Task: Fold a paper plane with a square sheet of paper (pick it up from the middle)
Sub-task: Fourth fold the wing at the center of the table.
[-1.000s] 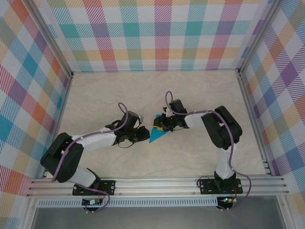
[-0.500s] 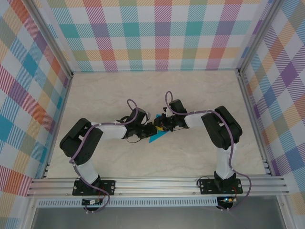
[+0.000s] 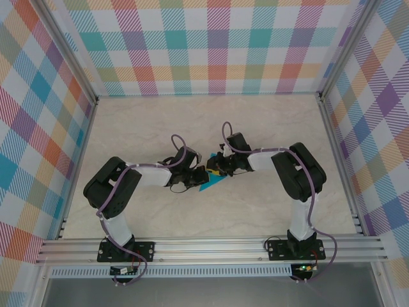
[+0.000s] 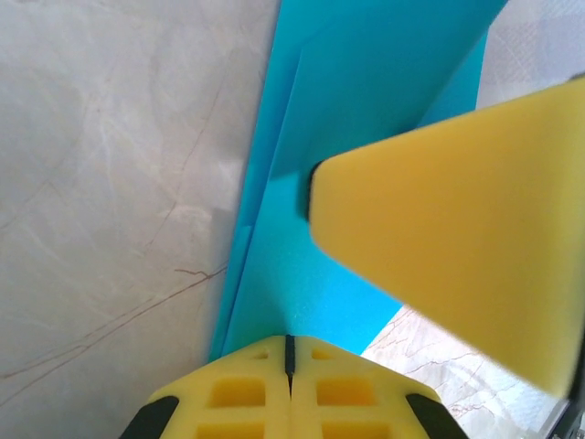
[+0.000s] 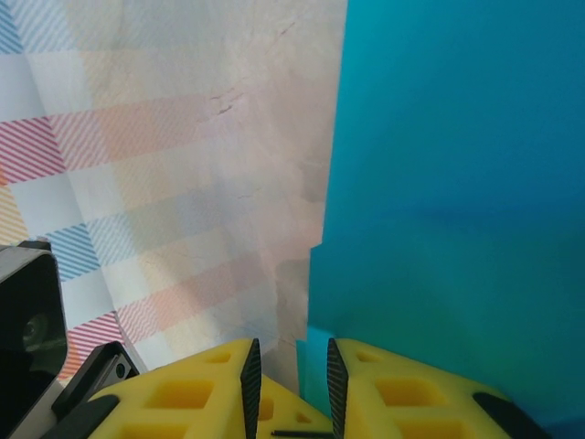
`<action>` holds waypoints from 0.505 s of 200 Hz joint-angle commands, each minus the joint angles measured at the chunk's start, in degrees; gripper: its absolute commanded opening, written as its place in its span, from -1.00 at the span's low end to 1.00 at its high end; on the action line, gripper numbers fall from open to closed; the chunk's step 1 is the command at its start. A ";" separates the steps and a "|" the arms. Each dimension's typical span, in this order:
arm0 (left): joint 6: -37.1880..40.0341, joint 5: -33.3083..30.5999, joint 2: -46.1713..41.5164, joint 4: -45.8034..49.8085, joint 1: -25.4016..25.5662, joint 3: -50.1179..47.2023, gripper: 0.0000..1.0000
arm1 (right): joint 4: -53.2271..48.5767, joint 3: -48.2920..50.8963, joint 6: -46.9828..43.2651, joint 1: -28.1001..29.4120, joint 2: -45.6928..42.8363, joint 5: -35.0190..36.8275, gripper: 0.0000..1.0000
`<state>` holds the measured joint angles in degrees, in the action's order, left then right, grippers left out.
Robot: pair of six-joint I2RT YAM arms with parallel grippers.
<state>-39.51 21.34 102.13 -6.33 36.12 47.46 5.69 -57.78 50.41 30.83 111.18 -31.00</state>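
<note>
Top external view gives you the widest picture: the plaid walls (image 3: pixel 217 45) close in a pale marbled table (image 3: pixel 140 141), with an aluminium rail (image 3: pixel 211 246) along the near edge where both bases are bolted. The left arm (image 3: pixel 147 174) and the right arm (image 3: pixel 281 160) each lean in toward the middle of the table, and their wrists meet there, almost nose to nose.

Between them you have the paper plane (image 3: pixel 209 184), a narrow pointed wedge of teal paper lying on the table near its centre. Its tip points toward the near left, and its wide end is tucked under the two wrists.

The left gripper (image 3: pixel 200 175) sits at the plane's left edge, and the right gripper (image 3: pixel 216 169) is just beside it over the wide end.

In the left wrist view, your left gripper (image 4: pixel 289 343) has its yellow fingers pressed together, with only a thin seam between them. The teal paper (image 4: pixel 366 91) runs right up to the tips and shows layered folds along its left side. You cannot tell whether an edge is caught in that seam. One yellow pad (image 4: pixel 457 256) of the other gripper rests on the paper at the right.

In the right wrist view, your right gripper (image 5: pixel 288 352) stands a little spread, with a narrow gap between the fingers. A corner of the paper (image 5: pixel 457 183) reaches into that gap, and the bare table (image 5: pixel 228 183) lies to its left.
</note>
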 commanded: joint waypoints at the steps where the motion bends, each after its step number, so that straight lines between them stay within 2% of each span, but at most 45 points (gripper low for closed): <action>1: 2.31 -5.42 1.64 6.75 -0.79 -2.44 -1.00 | -8.12 -3.11 -1.90 -1.23 -4.56 3.14 -0.41; 48: 1.59 -4.91 2.85 5.53 -0.79 -2.82 -1.00 | -10.13 -2.34 -3.50 -2.79 -9.78 4.26 -0.53; 101: 1.82 -4.49 3.24 5.44 -0.79 -2.57 -1.00 | -5.26 0.48 -1.66 -0.84 -8.24 1.92 -0.65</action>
<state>-39.16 21.41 102.15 -6.94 36.12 47.18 -1.17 -58.43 48.64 28.71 101.84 -27.68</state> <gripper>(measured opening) 0.045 0.183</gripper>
